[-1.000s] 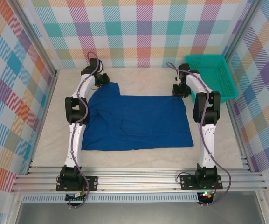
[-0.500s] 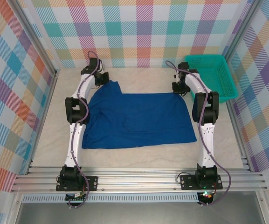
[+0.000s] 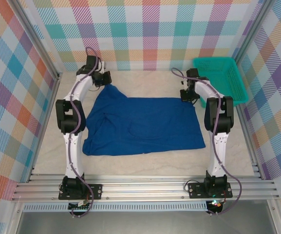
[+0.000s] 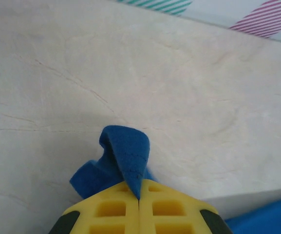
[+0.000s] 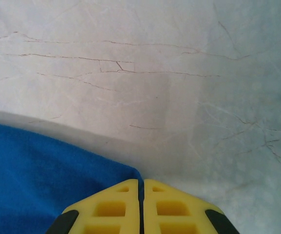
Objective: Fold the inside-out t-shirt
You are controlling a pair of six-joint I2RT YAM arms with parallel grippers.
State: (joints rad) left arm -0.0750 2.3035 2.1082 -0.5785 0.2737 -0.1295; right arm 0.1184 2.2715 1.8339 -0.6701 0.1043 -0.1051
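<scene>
Both far corners of the inside-out t-shirt (image 3: 140, 124), spread flat mid-frame in the top view, are pinched. Left gripper (image 4: 139, 195) is clamped on a raised blue fold at upper left, right gripper (image 5: 141, 187) on the upper-right corner. Likely a paired grip to tug that edge straight.

Pastel plaid walls (image 3: 150, 34) enclose a pale, veined tabletop (image 3: 145, 80); aluminium rails (image 3: 145, 187) line its near edge.
</scene>
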